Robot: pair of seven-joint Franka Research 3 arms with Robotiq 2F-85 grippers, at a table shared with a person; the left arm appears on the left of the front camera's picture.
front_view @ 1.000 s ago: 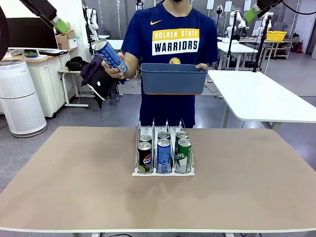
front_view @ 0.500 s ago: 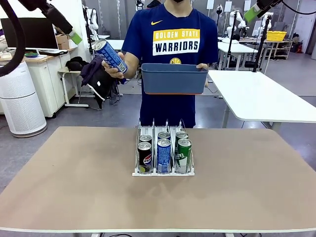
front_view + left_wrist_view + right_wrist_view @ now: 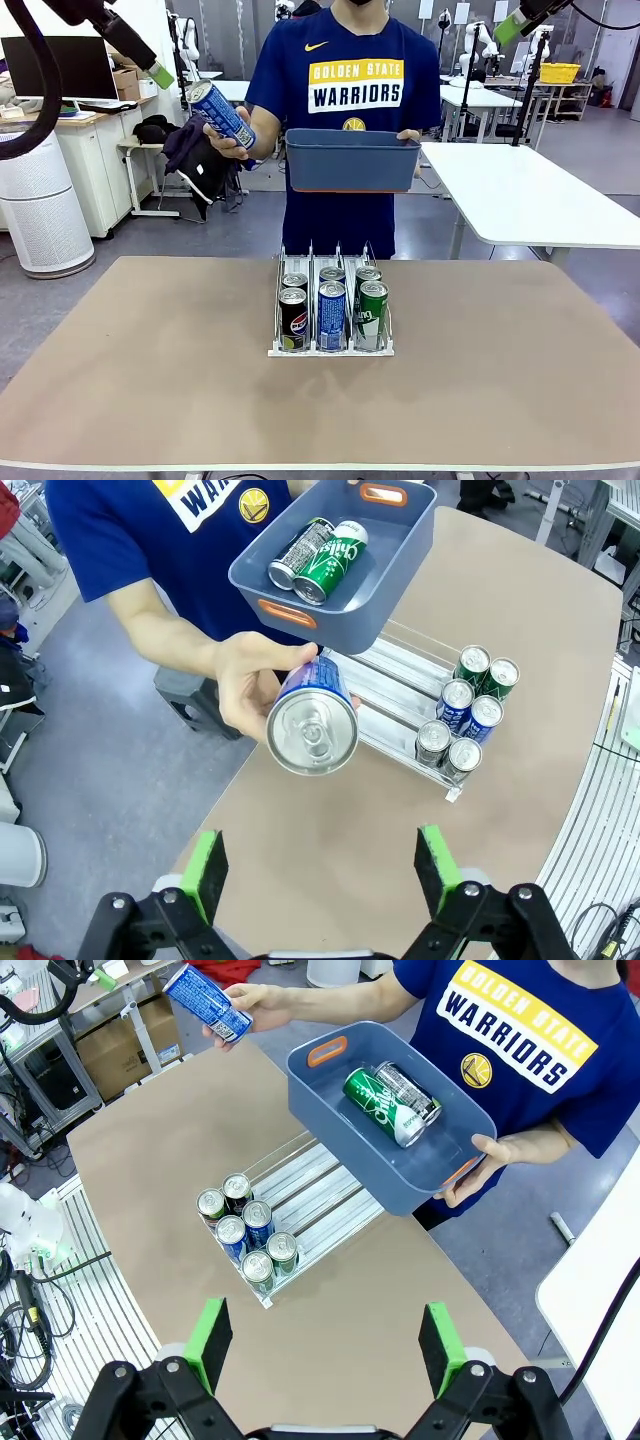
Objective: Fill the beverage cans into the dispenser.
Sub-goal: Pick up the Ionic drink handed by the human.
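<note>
Inside tub [image 3: 335, 1110], wrist views: two cans [image 3: 385, 1105] | left gripper [image 3: 322, 865], right gripper [image 3: 326, 1345]: spread wide, empty

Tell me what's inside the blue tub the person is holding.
Two cans lie on their sides in the tub: a green can and a dark can beside it. The green one covers part of its label.
</note>
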